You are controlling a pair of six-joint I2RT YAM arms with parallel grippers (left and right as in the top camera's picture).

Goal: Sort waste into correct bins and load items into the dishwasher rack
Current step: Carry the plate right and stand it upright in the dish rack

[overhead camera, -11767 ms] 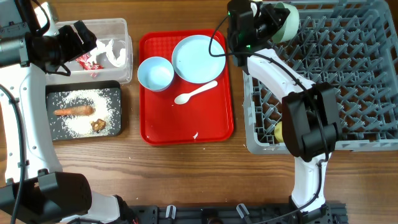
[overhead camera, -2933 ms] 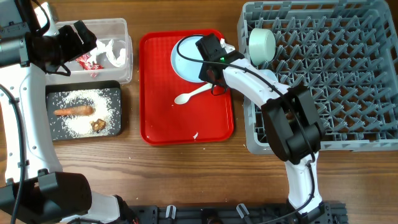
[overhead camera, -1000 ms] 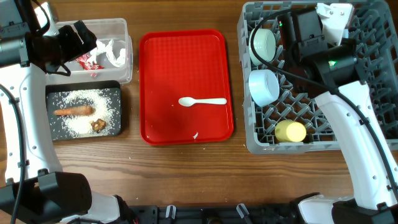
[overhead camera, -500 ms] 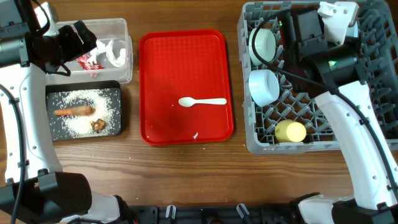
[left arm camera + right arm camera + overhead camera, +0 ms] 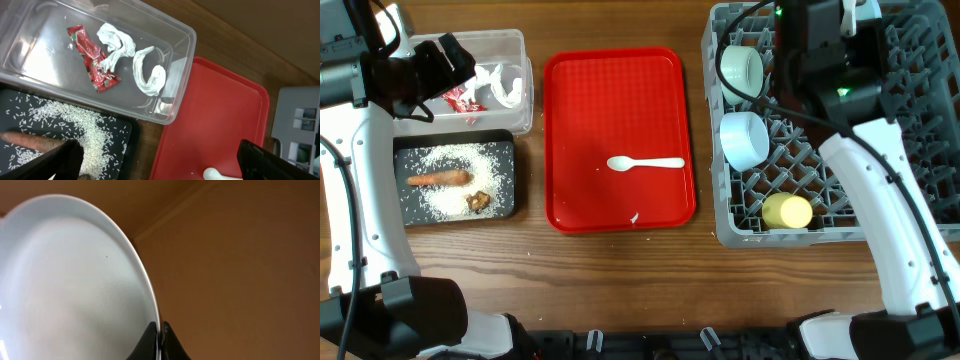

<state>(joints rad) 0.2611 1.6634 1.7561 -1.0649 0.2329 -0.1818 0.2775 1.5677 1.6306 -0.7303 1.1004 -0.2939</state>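
Note:
My right gripper is shut on the rim of the pale blue plate and holds it on edge over the back of the grey dishwasher rack. Only a sliver of the plate shows overhead. Two bowls and the yellow cup sit in the rack. The white spoon lies on the red tray. My left gripper is open and empty, above the clear tub, which holds the wrapper and paper.
The black tray holds the carrot piece, rice and a brown lump. The tub and the black tray stand left of the red tray, and the rack is to its right. Bare wooden table runs along the front.
My right gripper has lifted the plate higher and further to the right over the rack, so it is now mostly out of the overhead view. The left arm has not moved.

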